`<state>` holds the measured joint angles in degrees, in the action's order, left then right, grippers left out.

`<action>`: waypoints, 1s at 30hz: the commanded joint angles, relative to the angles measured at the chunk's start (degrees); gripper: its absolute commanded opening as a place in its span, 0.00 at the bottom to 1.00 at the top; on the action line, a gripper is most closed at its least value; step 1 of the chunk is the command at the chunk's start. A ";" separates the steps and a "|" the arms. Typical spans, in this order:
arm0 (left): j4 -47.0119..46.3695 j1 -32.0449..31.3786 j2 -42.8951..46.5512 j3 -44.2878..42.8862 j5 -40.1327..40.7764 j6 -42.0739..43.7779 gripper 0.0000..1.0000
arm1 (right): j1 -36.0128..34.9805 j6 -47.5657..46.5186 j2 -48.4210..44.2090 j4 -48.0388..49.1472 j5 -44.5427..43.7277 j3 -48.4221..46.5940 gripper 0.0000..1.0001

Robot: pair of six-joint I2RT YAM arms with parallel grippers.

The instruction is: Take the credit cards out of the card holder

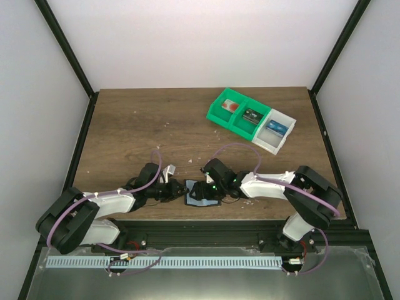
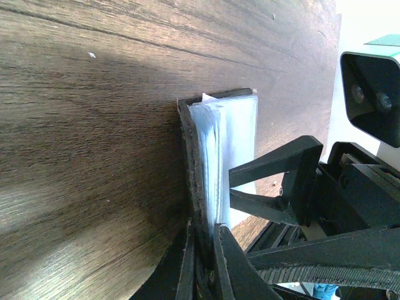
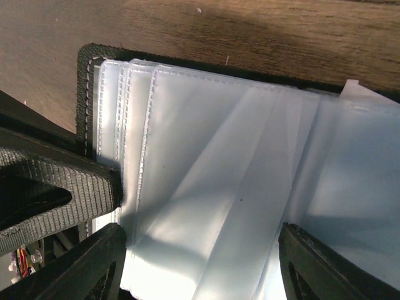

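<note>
The card holder [image 1: 201,196] lies open on the wooden table near its front edge, between my two grippers. In the left wrist view it [image 2: 222,144] shows edge-on: a black cover with pale clear sleeves. My left gripper [image 2: 204,259] is shut on its black edge, and it shows in the top view [image 1: 180,191] too. In the right wrist view the fanned clear sleeves [image 3: 212,162] fill the frame, and no card shows in them. My right gripper [image 3: 200,275] is open, its fingers standing wide on either side of the sleeves; in the top view it [image 1: 211,187] is over the holder.
A green-and-white compartment bin [image 1: 232,122] stands at the back right, with a card-like item in each of three compartments. Small white scraps [image 1: 169,169] lie on the wood. Black frame posts and white walls bound the table.
</note>
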<state>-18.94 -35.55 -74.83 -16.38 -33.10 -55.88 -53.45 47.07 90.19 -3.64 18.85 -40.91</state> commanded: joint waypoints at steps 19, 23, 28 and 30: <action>-5.58 -0.28 1.53 0.48 -2.05 -1.93 0.00 | -0.58 -2.28 -0.52 -7.97 -10.45 -1.38 0.54; -5.81 -0.24 1.40 0.57 -2.00 -1.98 0.00 | -0.57 -2.19 -1.53 -8.57 -11.52 -1.37 0.52; -5.85 -0.24 1.50 0.75 -2.23 -2.09 0.00 | -0.57 -1.91 -2.66 -12.24 -16.50 -1.68 0.52; -5.70 -0.24 1.61 0.73 -2.15 -2.04 0.00 | -0.60 -1.61 -3.94 -14.03 -18.74 -1.68 0.52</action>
<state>-21.43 -35.57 -74.70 -15.84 -33.71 -57.74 -53.80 45.50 88.18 -10.79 7.44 -41.65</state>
